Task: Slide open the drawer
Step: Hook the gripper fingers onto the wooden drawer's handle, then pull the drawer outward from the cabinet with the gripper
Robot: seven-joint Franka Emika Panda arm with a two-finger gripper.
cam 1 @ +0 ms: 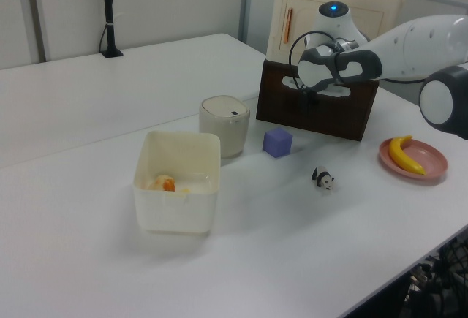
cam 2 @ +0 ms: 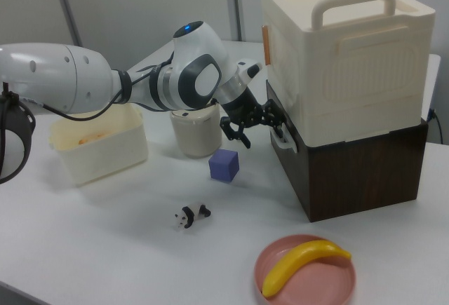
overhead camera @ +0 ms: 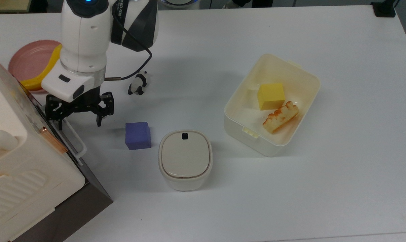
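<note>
Drawer at the top view's lower left, dark front, white bar handle facing the bench middle. Claw spread apart, one finger at the handle's upper end, nothing gripped. Judgement: straddle the bar, clamp, pull straight out, clear of purple cube. Arm lettering near top view's upper left, not legible.

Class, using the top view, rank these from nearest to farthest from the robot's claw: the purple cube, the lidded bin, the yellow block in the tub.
1. Purple cube: just to the top view's right of and below the claw.
2. Lidded bin: further right, past the cube.
3. Yellow block: inside the tub, far right.
</note>
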